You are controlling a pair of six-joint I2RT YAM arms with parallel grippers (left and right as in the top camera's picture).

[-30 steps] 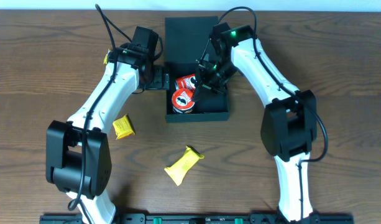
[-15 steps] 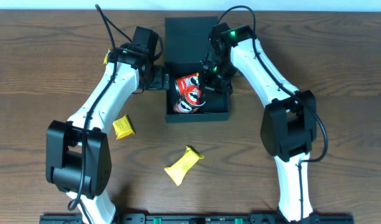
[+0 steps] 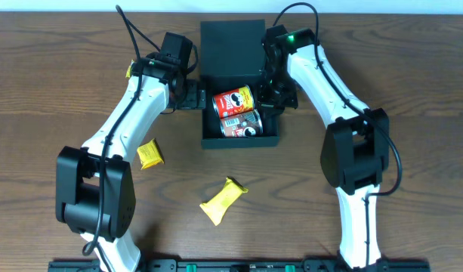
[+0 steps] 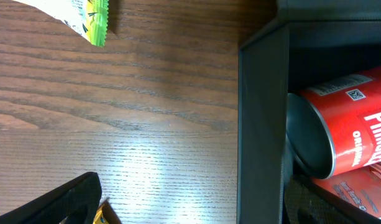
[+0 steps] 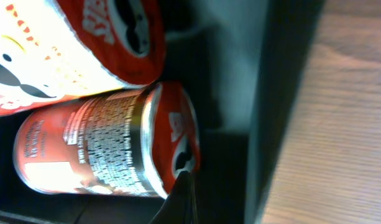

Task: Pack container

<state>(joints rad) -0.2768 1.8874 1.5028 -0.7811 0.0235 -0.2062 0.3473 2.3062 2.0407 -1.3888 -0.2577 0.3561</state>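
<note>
- When seen from above, the left gripper (image 3: 187,95) stands wide open and empty beside the left wall of the container (image 3: 239,141), while the right gripper (image 3: 278,95) sits at its right wall. Two red cans (image 3: 233,100) lie side by side inside; three yellow packets (image 3: 149,154) lie on the table (image 3: 65,113).
- Left wrist: the spread fingers (image 4: 66,202) hold nothing, and one can's end (image 4: 308,140) shows behind the container wall (image 4: 261,124).
- Right wrist: the right gripper (image 5: 181,193) is pinched shut on nothing, its tip just beside the lower can (image 5: 97,143).

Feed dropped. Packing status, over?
Left jaws open, straddling container left wall. Right jaws shut at its right edge. Two red cans inside. Yellow packets outside.
</note>
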